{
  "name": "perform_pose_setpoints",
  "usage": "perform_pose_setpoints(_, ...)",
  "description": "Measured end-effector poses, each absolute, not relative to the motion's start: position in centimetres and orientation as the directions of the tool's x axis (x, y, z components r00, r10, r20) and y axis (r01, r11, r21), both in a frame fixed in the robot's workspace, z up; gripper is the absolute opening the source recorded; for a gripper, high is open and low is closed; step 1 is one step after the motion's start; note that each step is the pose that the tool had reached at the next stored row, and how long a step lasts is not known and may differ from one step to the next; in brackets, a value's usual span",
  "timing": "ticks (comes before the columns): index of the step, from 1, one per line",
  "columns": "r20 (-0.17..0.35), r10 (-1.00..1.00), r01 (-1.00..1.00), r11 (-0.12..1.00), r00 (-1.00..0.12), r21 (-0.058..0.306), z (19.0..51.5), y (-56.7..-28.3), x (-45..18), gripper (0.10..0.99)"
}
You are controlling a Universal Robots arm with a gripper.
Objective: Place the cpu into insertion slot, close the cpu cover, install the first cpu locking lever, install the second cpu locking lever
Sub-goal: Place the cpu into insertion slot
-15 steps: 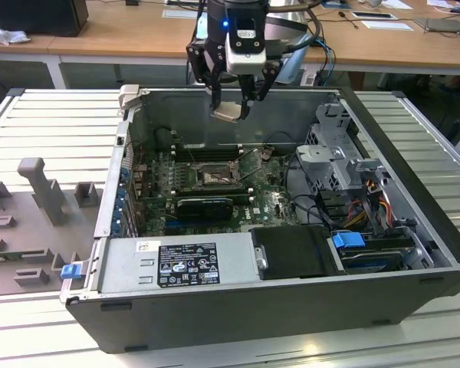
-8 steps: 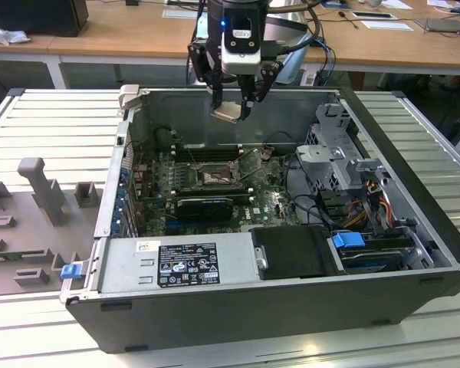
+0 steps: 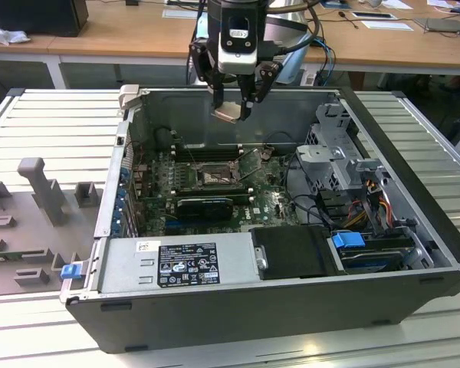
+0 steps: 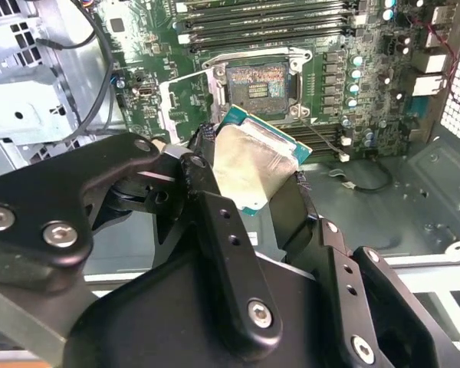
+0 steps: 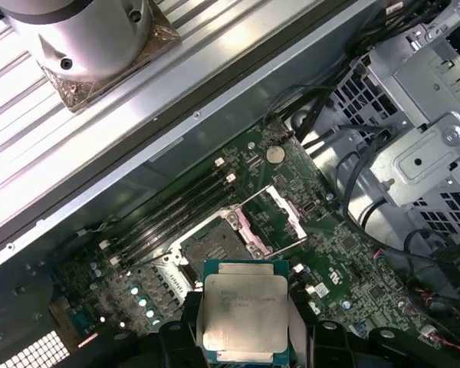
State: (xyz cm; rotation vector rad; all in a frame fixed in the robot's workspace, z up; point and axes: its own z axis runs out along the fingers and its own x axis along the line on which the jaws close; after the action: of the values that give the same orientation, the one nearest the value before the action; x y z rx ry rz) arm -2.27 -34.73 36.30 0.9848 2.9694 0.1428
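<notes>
While the gripper [image 3: 231, 113] hangs above the far wall of the open computer case [image 3: 215, 322], its fingers are clamped on opposite edges of the cpu [image 3: 226, 113], whose silvery top shows in both wrist views. Chip is airborne and touches nothing else. In the second wrist view it sits askew to the socket.

Insertion slot [image 3: 212, 178] lies mid-motherboard [image 3: 272, 203], just beside the memory slots [image 3: 205, 152], empty, contacts exposed. Cpu cover [image 5: 249, 230] is swung up off the slot. Levers look released, but that is hard to confirm.

Judgement: step one, placing the chip, is in hand; nothing is seated. Placement calls for squaring the chip's edges to the socket, levelling it, and a gentle straight descent, since the contacts look fragile.
</notes>
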Motion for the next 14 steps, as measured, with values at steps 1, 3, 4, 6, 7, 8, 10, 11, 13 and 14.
perform_pose_setpoints(1, 0.019, 0.605, 0.604, 0.792, -0.796, 0.090, 36.30, -34.73, -2.27, 0.529)
perform_pose_setpoints(3, 0.019, 0.619, 0.618, 0.781, -0.785, 0.090, 36.29, -34.74, -2.27, 0.529)
perform_pose_setpoints(4, 0.019, 0.622, 0.621, 0.778, -0.782, 0.090, 36.29, -34.73, -2.27, 0.529)
perform_pose_setpoints(6, 0.019, 0.634, 0.633, 0.769, -0.773, 0.090, 36.29, -34.73, -2.27, 0.529)
perform_pose_setpoints(7, 0.019, 0.637, 0.636, 0.766, -0.770, 0.090, 36.29, -34.73, -2.27, 0.529)
perform_pose_setpoints(8, 0.019, 0.641, 0.640, 0.764, -0.768, 0.090, 36.29, -34.73, -2.27, 0.529)
perform_pose_setpoints(10, 0.019, 0.648, 0.647, 0.757, -0.762, 0.090, 36.29, -34.73, -2.27, 0.529)
perform_pose_setpoints(11, 0.019, 0.650, 0.649, 0.755, -0.759, 0.090, 36.29, -34.73, -2.27, 0.529)
perform_pose_setpoints(13, 0.019, 0.662, 0.661, 0.745, -0.749, 0.090, 36.29, -34.73, -2.27, 0.529)
perform_pose_setpoints(14, 0.019, 0.667, 0.665, 0.741, -0.745, 0.090, 36.29, -34.73, -2.27, 0.529)
